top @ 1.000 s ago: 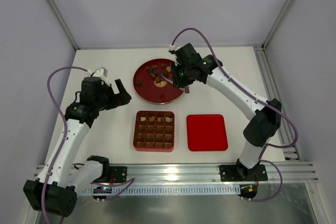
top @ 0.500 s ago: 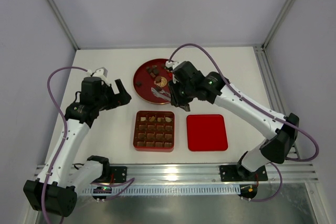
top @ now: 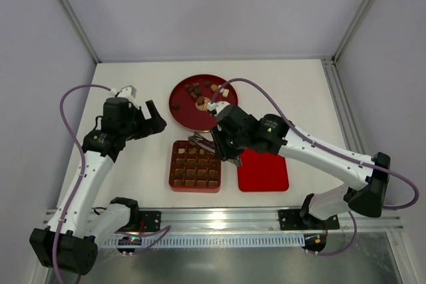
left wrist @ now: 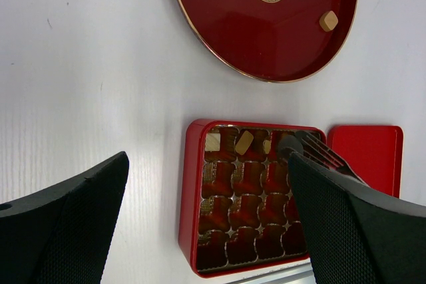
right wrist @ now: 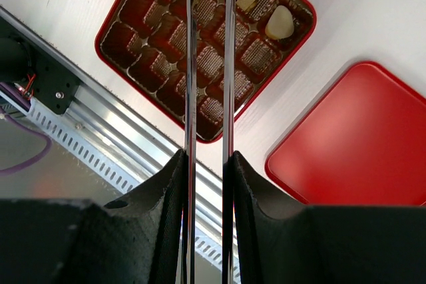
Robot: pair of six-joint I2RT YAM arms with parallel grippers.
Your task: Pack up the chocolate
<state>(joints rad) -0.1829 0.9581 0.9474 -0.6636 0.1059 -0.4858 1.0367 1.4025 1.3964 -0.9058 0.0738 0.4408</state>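
Several chocolate pieces (top: pixel 196 89) lie on the round red tray (top: pixel 193 118). The square red box (top: pixel 171 167) holds a few cream pieces (right wrist: pixel 279 23) in its far row; they also show in the left wrist view (left wrist: pixel 243 141). My right gripper (top: pixel 223 139) is shut on metal tongs (right wrist: pixel 191 64), whose tips reach over the box's far right corner. A dark rounded piece (left wrist: pixel 289 144) sits at the tong tips (left wrist: pixel 319 154). My left gripper (top: pixel 154 119) is open and empty, left of the tray, above the table.
The flat red lid (top: pixel 263 171) lies right of the box, partly under my right arm; it also shows in the right wrist view (right wrist: pixel 359 144). An aluminium rail (top: pixel 219 217) runs along the near table edge. The tray (left wrist: pixel 266 38) lies beyond the box (left wrist: pixel 188 191).
My right arm has swung from over the round tray towards me, bringing the tongs over the box's far right corner. The left arm has not moved.
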